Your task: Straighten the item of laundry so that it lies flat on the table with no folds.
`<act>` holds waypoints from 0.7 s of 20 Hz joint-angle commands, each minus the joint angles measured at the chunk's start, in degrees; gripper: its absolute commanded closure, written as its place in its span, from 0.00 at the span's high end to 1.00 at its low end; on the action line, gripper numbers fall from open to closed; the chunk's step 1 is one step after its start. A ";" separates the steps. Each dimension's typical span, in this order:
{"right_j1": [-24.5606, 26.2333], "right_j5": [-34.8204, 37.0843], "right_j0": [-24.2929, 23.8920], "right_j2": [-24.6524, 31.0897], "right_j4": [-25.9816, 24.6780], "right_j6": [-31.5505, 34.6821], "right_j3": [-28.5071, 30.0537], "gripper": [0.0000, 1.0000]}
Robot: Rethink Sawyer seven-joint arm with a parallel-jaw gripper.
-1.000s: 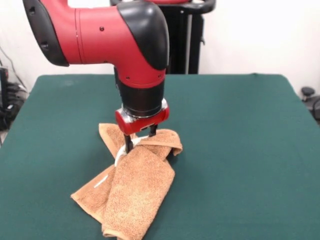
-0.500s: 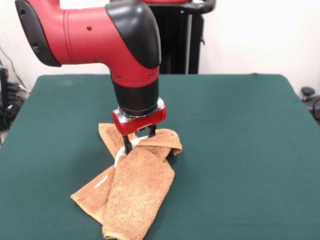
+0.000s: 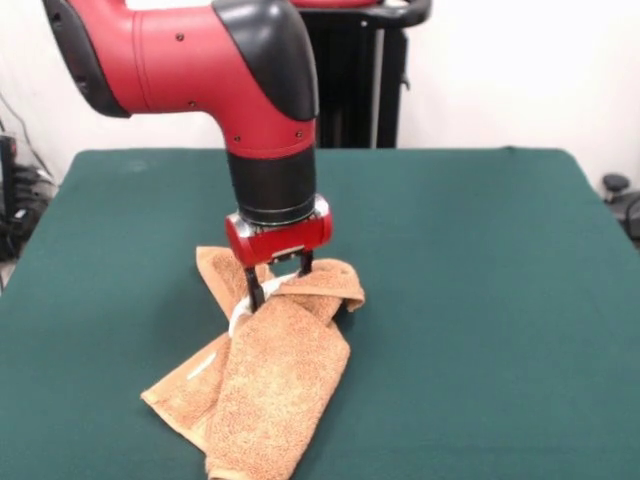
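Observation:
The item of laundry [image 3: 270, 385], an orange-tan towel, lies rumpled on the green table [image 3: 480, 300] left of centre. It is folded over itself into a long doubled strip that runs toward the front edge. A white tag [image 3: 238, 318] shows at its left side. My gripper [image 3: 280, 288] comes straight down onto the towel's far end. Its two dark fingers [image 3: 254, 290] stand on either side of a raised ridge of cloth and are wide open. The fingertips are sunk in the fabric.
The red and black arm [image 3: 260, 90] hangs over the table's left half. A black stand [image 3: 365, 80] rises behind the far edge. Cables and gear [image 3: 15, 200] sit off the left side, and a dark object [image 3: 620, 195] off the right.
The arm's upper links have shifted a little to the left and the wrist has turned slightly. The fingers stay at the same fold, and the towel has hardly moved.

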 commanded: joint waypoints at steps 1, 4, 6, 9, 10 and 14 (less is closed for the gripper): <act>8.89 -19.78 11.59 -10.05 6.04 28.10 1.44 1.00; 9.08 -22.02 15.99 -14.92 7.87 29.79 0.33 0.00; 9.03 -22.57 17.67 -16.68 8.99 31.68 0.24 0.00; 8.49 -21.87 15.68 -14.04 9.18 29.44 1.22 0.00; 8.60 -22.16 15.41 -13.79 9.12 29.16 1.28 0.00; 9.04 -22.34 13.93 -11.88 8.88 27.81 1.48 0.00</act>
